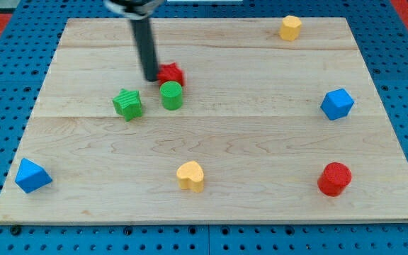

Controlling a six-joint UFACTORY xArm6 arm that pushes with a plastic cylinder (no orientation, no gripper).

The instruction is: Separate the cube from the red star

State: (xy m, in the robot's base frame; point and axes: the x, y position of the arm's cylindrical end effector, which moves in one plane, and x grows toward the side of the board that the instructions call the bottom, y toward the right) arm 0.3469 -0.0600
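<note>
The red star (171,73) lies on the wooden board (261,142) at the upper left of centre. A green round block (171,95) touches its lower edge. My tip (151,78) rests on the board right at the red star's left side, touching or nearly touching it. A green star (128,104) lies a little down and left of my tip. A blue cube-like block (337,104) sits far off at the view's right. A blue triangular block (32,176) sits at the lower left corner.
A yellow hexagonal block (290,27) lies near the top right edge. A yellow heart (190,176) lies at the bottom centre. A red round block (334,178) lies at the lower right. Blue pegboard (6,85) surrounds the board.
</note>
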